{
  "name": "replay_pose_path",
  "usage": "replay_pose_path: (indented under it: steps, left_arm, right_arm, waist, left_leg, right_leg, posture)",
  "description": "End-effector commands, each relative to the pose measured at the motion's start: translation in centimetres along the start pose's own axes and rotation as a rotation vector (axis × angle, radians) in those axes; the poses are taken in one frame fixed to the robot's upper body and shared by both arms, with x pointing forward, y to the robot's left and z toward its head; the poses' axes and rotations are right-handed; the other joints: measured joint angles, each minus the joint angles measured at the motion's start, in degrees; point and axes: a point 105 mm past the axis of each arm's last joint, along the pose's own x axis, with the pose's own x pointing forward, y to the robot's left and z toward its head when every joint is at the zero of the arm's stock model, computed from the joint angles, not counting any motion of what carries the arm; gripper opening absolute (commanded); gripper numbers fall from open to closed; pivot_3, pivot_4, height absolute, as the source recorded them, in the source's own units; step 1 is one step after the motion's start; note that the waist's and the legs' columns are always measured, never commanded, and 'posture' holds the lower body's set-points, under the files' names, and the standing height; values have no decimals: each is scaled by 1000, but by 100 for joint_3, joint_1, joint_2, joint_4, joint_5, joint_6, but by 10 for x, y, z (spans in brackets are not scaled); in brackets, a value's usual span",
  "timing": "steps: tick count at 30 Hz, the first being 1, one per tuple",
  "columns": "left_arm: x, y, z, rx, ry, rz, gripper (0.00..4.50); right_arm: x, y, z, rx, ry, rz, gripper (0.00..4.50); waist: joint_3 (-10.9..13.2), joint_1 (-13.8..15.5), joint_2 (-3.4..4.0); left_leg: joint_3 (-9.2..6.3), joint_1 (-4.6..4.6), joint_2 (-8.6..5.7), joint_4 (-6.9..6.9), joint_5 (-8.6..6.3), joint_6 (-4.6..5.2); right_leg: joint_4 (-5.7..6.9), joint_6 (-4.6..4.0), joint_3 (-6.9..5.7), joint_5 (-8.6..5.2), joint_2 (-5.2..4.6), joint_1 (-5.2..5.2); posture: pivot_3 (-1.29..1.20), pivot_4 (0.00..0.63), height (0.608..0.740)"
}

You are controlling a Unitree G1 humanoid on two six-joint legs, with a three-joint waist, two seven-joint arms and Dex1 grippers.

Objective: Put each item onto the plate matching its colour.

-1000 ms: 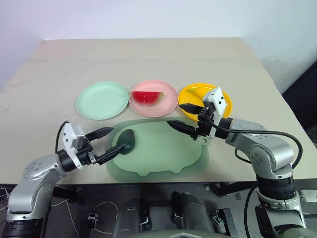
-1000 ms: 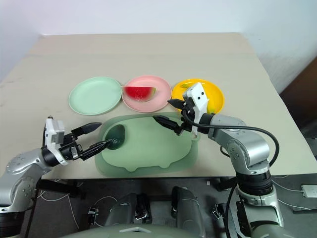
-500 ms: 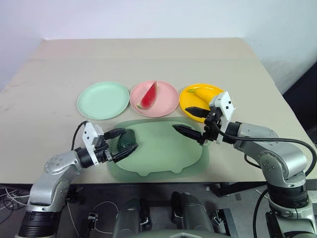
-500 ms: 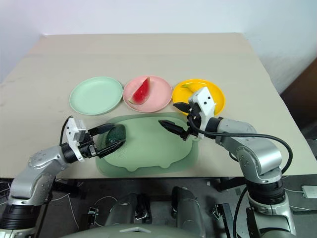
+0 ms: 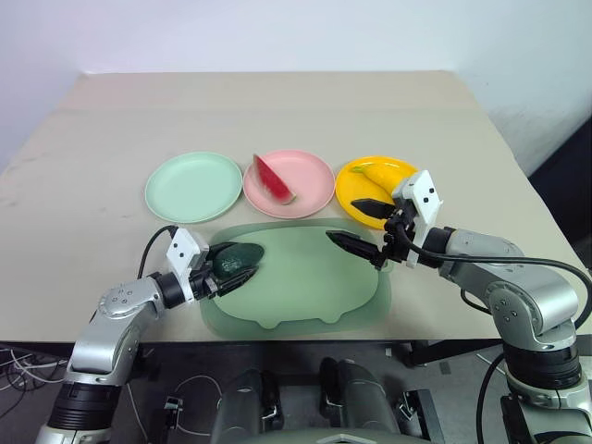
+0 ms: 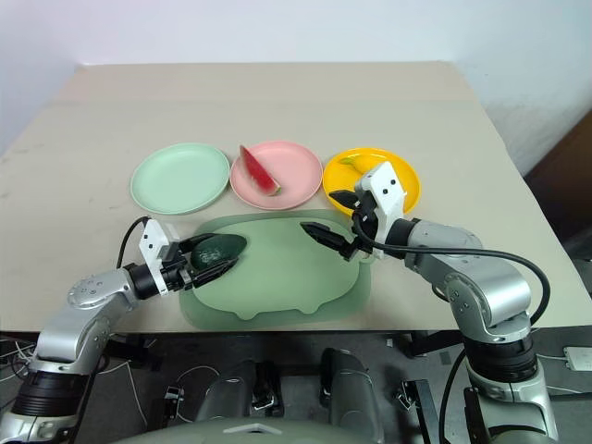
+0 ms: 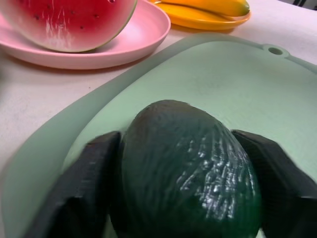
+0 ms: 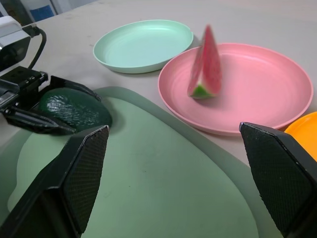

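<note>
You're on the last item: the banana already lies on the yellow plate and the watermelon wedge on the pink plate, so only the avocado remains, resting on the pale green mat. Your left gripper is clenched around it, while the right gripper hangs released over the mat's far edge. Next, lift the avocado clear and carry it to the mint green plate behind.
</note>
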Motion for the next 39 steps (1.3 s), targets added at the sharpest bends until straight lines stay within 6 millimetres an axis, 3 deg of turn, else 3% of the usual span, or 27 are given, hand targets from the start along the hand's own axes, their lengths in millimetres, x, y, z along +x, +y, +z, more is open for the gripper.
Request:
replay_pose_path:
  steps: [1,5,9,14,21,25,32,39]
  left_arm:
    - [-1,0,13,26,-29,-30,3139]
    - [-6,9,22,46,-45,-9,3139]
    - [-21,41,50,88,-115,127,3139]
    - [-36,74,66,121,-145,271,3139]
    - [-34,113,83,124,-203,453,3139]
    - [-21,147,71,68,-82,624,3139]
    - [6,151,57,41,-50,560,3139]
    - [20,156,51,7,-41,536,3139]
  right_arm:
    - [-3,2,10,-45,-36,-9,4500]
    - [-4,1,8,-50,-33,-17,4500]
    - [-6,2,6,-49,-44,-9,4500]
    - [-3,7,3,-51,-50,16,4500]
    - [3,8,-3,-74,-31,24,4500]
    - [7,10,-4,-85,-27,21,4500]
    - [8,9,-2,-80,-40,3,4500]
    - [3,6,-4,-87,-29,-23,4500]
  waist:
    - [0,2,0]
    - [0,-1,0]
    - [0,15,-2]
    - [0,20,-1]
    - [0,97,-3]
    - [-4,139,-9]
    - [-3,108,-13]
    - [-3,105,-15]
  left_leg:
    - [0,0,0,0,0,0]
    - [0,0,0,0,0,0]
    - [-2,0,0,2,1,0]
    - [-2,1,0,3,0,1]
    - [-2,1,0,7,1,1]
    - [-4,1,0,13,1,2]
    - [-2,1,0,13,0,7]
    - [-1,1,1,19,1,7]
  right_leg:
    - [0,0,0,0,0,0]
    - [0,0,-1,0,0,0]
    - [0,0,-2,0,1,1]
    - [0,5,-2,3,1,3]
    - [2,13,-3,9,3,5]
    - [3,11,-7,11,2,10]
    - [9,17,-7,14,6,7]
    - [17,18,-7,15,4,6]
  posture:
    - [0,150,696]
    - [0,150,696]
    - [0,150,696]
    - [0,150,696]
    - [0,150,696]
    - [0,150,696]
    - [0,150,696]
    - [0,150,696]
